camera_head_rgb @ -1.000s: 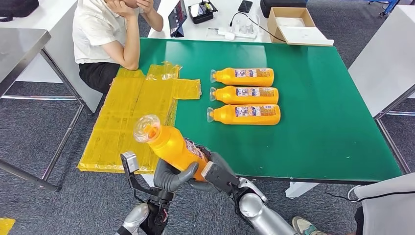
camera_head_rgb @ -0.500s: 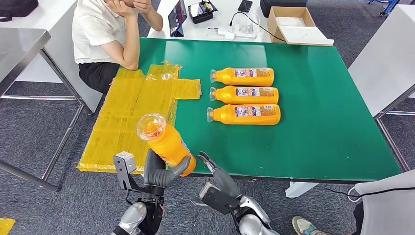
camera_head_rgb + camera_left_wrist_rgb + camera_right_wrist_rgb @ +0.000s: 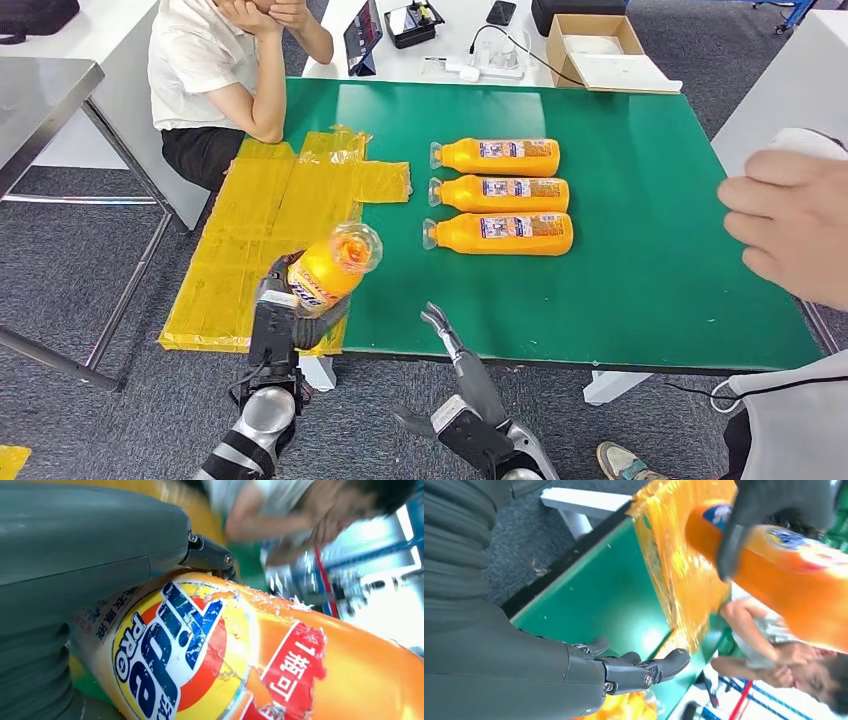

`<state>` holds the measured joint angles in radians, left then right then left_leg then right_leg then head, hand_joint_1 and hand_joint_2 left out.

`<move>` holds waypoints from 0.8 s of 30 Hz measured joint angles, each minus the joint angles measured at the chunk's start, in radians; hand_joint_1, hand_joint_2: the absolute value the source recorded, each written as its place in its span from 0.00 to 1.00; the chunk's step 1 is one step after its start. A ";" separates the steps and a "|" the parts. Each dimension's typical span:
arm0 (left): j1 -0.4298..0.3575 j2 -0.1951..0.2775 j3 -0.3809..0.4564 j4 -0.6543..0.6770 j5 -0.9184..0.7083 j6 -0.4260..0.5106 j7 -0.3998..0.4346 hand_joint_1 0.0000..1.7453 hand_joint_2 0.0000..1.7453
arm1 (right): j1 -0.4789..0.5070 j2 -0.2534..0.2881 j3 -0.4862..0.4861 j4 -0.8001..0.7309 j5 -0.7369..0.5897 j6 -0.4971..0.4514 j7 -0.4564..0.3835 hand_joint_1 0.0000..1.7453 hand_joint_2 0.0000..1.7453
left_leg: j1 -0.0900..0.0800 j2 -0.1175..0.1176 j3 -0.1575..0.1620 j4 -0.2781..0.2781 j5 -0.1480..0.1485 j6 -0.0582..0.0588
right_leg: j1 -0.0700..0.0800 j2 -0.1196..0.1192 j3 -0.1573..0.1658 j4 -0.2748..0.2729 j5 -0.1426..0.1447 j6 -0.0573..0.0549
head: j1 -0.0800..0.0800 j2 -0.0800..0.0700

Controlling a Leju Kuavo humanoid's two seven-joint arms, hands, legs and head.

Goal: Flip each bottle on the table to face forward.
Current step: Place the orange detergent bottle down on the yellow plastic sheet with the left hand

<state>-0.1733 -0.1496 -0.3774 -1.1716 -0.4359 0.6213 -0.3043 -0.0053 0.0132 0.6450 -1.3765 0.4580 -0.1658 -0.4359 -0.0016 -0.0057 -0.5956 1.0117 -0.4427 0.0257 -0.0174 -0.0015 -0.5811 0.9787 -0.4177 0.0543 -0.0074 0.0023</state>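
My left hand (image 3: 283, 316) grips an orange bottle (image 3: 327, 266) above the near left table edge, its clear cap tilted toward the table's middle. The left wrist view shows its printed label (image 3: 175, 650) facing the camera, with my fingers (image 3: 210, 556) around the bottle. My right hand (image 3: 448, 338) hovers at the near edge, holding nothing, fingers (image 3: 644, 669) apart; the right wrist view shows the held bottle (image 3: 794, 580) beyond it. Three orange bottles (image 3: 496, 156) (image 3: 500, 193) (image 3: 500, 233) lie side by side mid-table, caps pointing left, labels up.
Yellow plastic sheeting (image 3: 270, 235) covers the left side of the green table (image 3: 650, 270). A seated person (image 3: 225, 70) leans on the far left corner. Another person's hand (image 3: 790, 235) reaches in at the right edge. A cardboard box (image 3: 595, 50) sits behind.
My left hand has turned the bottle, swinging its cap from left toward the table's middle. My right hand let go and drew back. A person's hand has come in at the right.
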 joint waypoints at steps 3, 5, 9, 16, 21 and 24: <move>-0.054 0.012 0.047 0.084 -0.256 0.029 0.071 1.00 1.00 | 0.005 0.011 -0.007 -0.012 0.002 0.000 -0.007 0.00 1.00 | 0.000 0.000 0.000 0.000 0.001 -0.001 | 0.000 0.000 0.000 0.000 0.000 0.000 | 0.000 0.000; -0.100 0.021 0.074 0.148 -0.342 -0.014 0.118 1.00 1.00 | 0.005 0.020 -0.010 -0.014 0.000 0.008 -0.010 0.00 1.00 | 0.000 0.000 0.000 0.000 0.001 -0.001 | 0.000 0.000 0.000 0.000 0.000 0.000 | 0.000 0.000; -0.195 0.049 0.083 0.285 -0.502 -0.093 0.231 1.00 1.00 | 0.002 0.035 -0.019 -0.015 -0.009 0.033 -0.016 0.00 1.00 | 0.000 -0.001 0.000 0.000 0.002 -0.002 | 0.000 0.000 0.000 0.001 0.000 0.000 | 0.000 0.000; -0.290 0.072 0.090 0.447 -0.519 -0.187 0.254 1.00 1.00 | -0.010 0.054 -0.023 -0.014 -0.023 0.061 -0.024 0.00 1.00 | 0.000 -0.001 0.000 0.000 0.002 -0.002 | 0.000 0.000 0.000 0.001 0.000 0.000 | 0.000 0.000; -0.361 0.088 0.093 0.550 -0.564 -0.275 0.271 0.68 1.00 | -0.023 0.067 -0.024 -0.002 -0.036 0.079 -0.026 0.00 1.00 | 0.000 -0.001 0.000 0.000 0.002 -0.002 | 0.000 0.000 0.000 0.001 0.000 0.000 | 0.000 0.000; -0.396 0.096 0.084 0.598 -0.599 -0.314 0.291 0.11 1.00 | -0.026 0.071 -0.024 0.008 -0.038 0.081 -0.026 0.00 1.00 | 0.000 0.000 0.001 0.000 0.002 -0.002 | 0.000 0.000 0.001 0.001 0.000 0.000 | 0.000 0.000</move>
<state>-0.5691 -0.0534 -0.2933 -0.5736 -1.0352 0.3072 -0.0137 -0.0317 0.0845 0.6213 -1.3688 0.4204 -0.0850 -0.4620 -0.0012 -0.0059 -0.5942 1.0116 -0.4410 0.0236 -0.0173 -0.0016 -0.5799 0.9795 -0.4174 0.0542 -0.0072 0.0023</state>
